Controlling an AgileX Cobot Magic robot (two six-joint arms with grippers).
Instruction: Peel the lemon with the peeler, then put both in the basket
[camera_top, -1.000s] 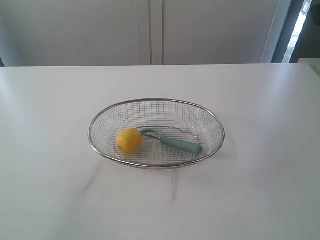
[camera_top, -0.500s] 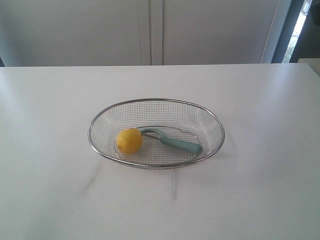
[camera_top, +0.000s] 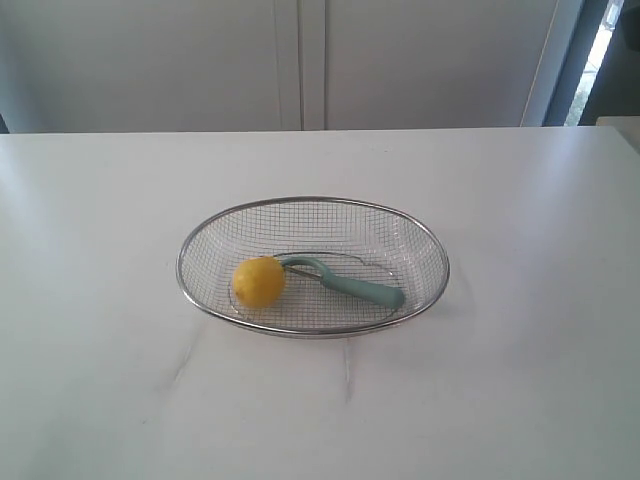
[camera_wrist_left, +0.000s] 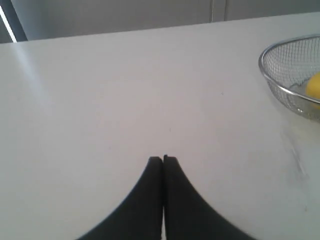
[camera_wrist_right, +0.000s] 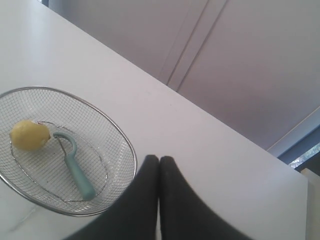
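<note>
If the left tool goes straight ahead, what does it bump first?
Probably nothing: ahead of the left tool lies only bare table. The basket sits off to one side, though depth is hard to judge.

Closed right tool (camera_wrist_right: 159, 159) above table (camera_wrist_right: 210, 150), lemon (camera_wrist_right: 30, 135) touching peeler (camera_wrist_right: 75, 167) inside basket (camera_wrist_right: 131, 150)

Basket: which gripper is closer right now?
Right, judging by the wrist views. The right gripper, shut, sees the basket rim beside its tips from well above the table. The left gripper, also shut, sees only part of the basket, across a stretch of table.
</note>
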